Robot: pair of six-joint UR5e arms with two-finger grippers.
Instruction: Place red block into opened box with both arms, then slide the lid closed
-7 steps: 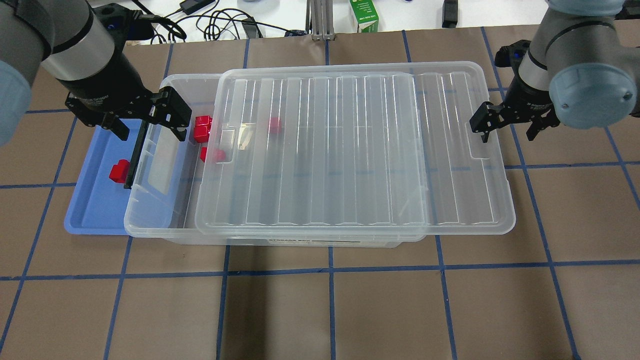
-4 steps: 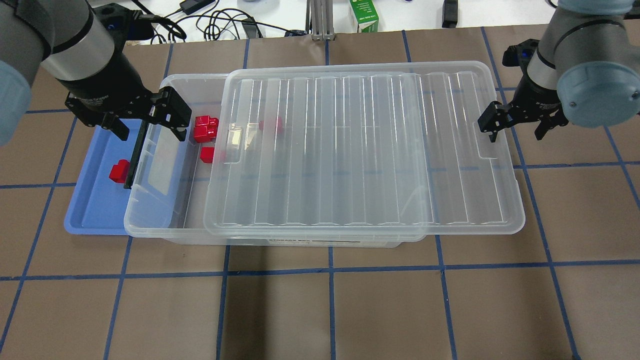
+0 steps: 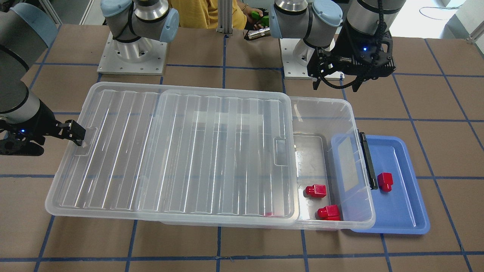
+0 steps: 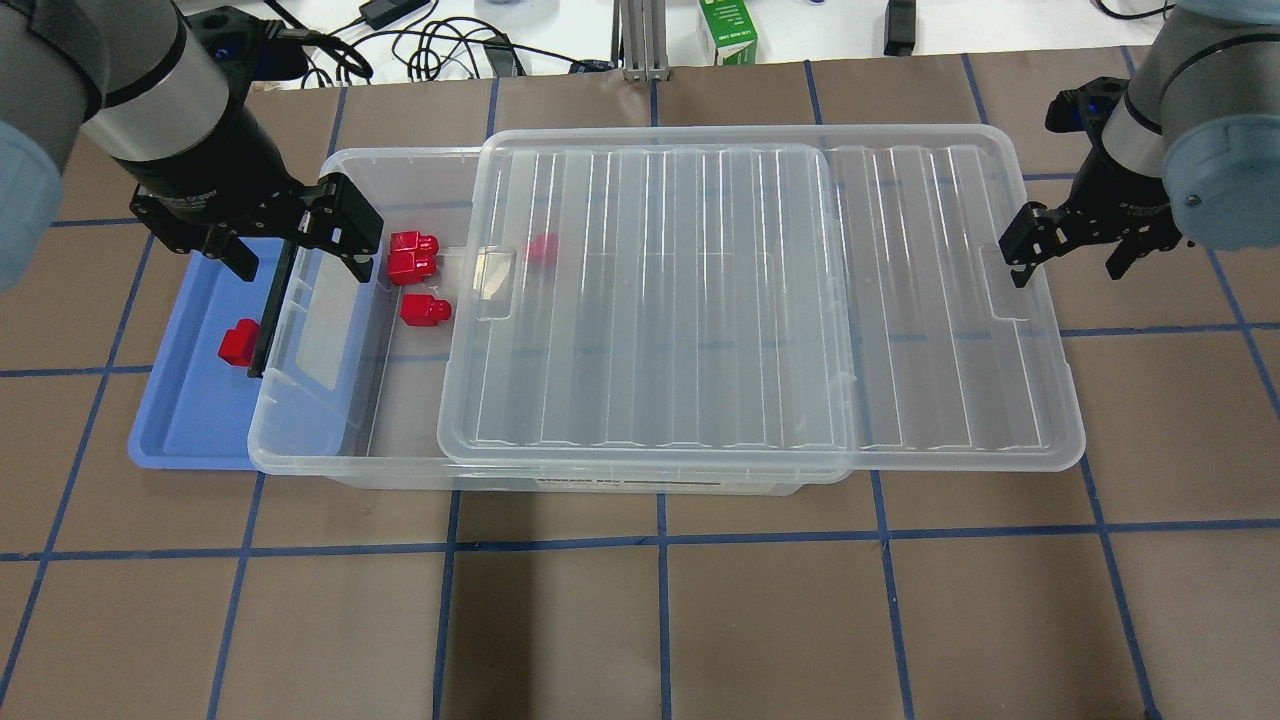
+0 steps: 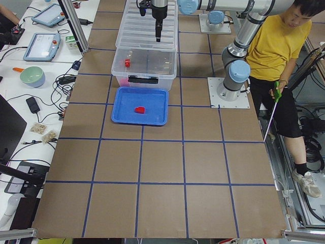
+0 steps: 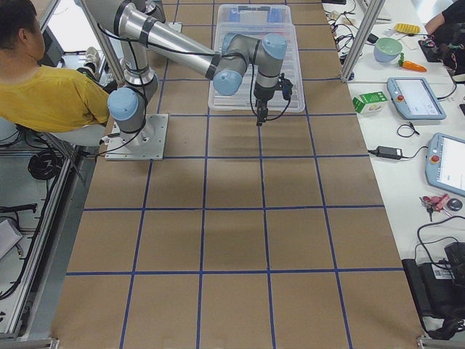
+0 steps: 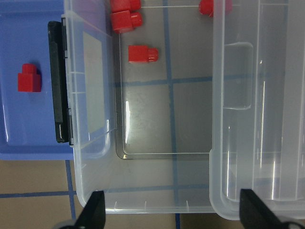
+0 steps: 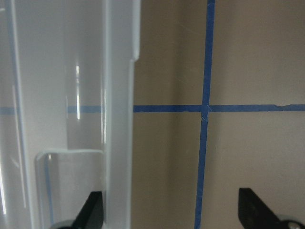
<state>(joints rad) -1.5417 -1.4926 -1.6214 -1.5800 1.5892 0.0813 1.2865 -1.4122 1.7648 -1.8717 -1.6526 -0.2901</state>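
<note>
The clear box (image 4: 330, 462) lies lengthwise with its black latch (image 4: 270, 310) at the left end. The lid (image 4: 760, 300) sits shifted right, overhanging the box's right end and leaving the left end uncovered. Three red blocks (image 4: 412, 255) (image 4: 425, 310) (image 3: 317, 190) lie in the uncovered end, and another (image 4: 541, 248) shows through the lid. One more red block (image 4: 238, 342) (image 7: 29, 81) rests in the blue tray. My left gripper (image 4: 297, 258) (image 3: 336, 81) hangs open above the latch end, holding nothing. My right gripper (image 4: 1068, 262) is open and straddles the lid's right rim, one finger (image 3: 75, 133) in the recess.
The blue tray (image 4: 190, 420) lies partly under the box's left end. Cables and a green carton (image 4: 728, 30) sit on the white surface behind the table. A person in a yellow shirt (image 5: 274, 46) stands beside the robot's bases.
The lid has slid to the right along with my right gripper, uncovering more of the box's left end and one more block. My left arm has stayed still.
</note>
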